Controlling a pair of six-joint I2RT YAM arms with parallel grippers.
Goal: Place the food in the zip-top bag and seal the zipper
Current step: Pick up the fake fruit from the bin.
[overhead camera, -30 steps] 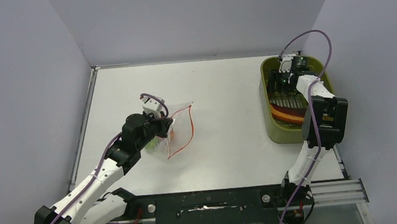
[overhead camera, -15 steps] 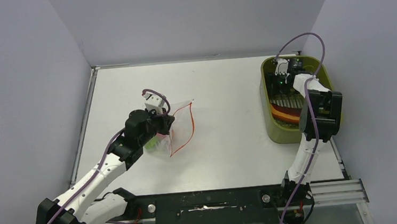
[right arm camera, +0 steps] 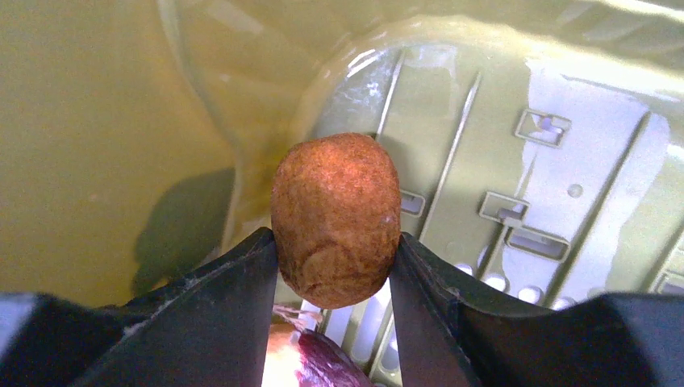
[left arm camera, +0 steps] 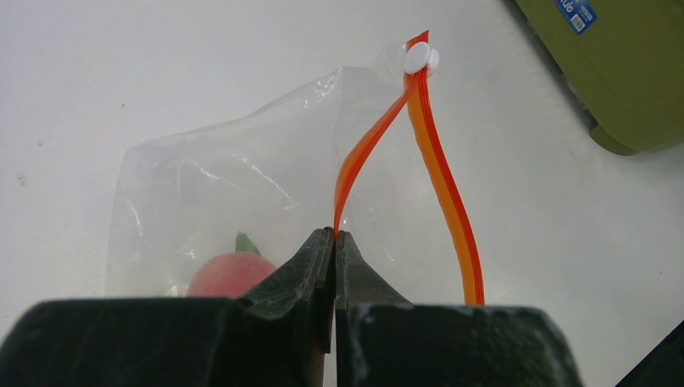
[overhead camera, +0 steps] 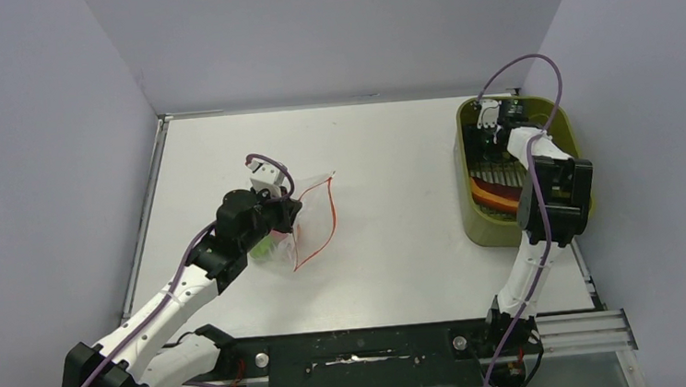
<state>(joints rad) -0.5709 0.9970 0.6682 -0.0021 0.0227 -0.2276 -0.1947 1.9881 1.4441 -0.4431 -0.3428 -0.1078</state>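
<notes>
The zip-top bag (overhead camera: 313,216) lies left of the table's middle with its mouth open. My left gripper (overhead camera: 288,218) is shut on one side of the red-orange zipper (left arm camera: 363,153), fingertips together (left arm camera: 335,235). The other zipper strip (left arm camera: 452,210) bows away, and a white slider (left arm camera: 419,58) sits at the far end. A pink-red ball fruit (left arm camera: 230,274) with a green leaf is inside the bag. My right gripper (overhead camera: 487,125) is inside the olive-green tub (overhead camera: 467,211). In the right wrist view it (right arm camera: 335,242) is shut on a brown rounded food piece (right arm camera: 335,201), held above the tub floor.
Orange and red food pieces (overhead camera: 492,196) lie in the tub's near half. A dark red piece (right arm camera: 323,363) shows below the held food. The tub's corner (left arm camera: 629,64) appears in the left wrist view. Grey walls enclose the table on three sides.
My right gripper moved down inside the tub and the tub shifted slightly right. My left gripper shifted the bag's mouth a little, then held still.
</notes>
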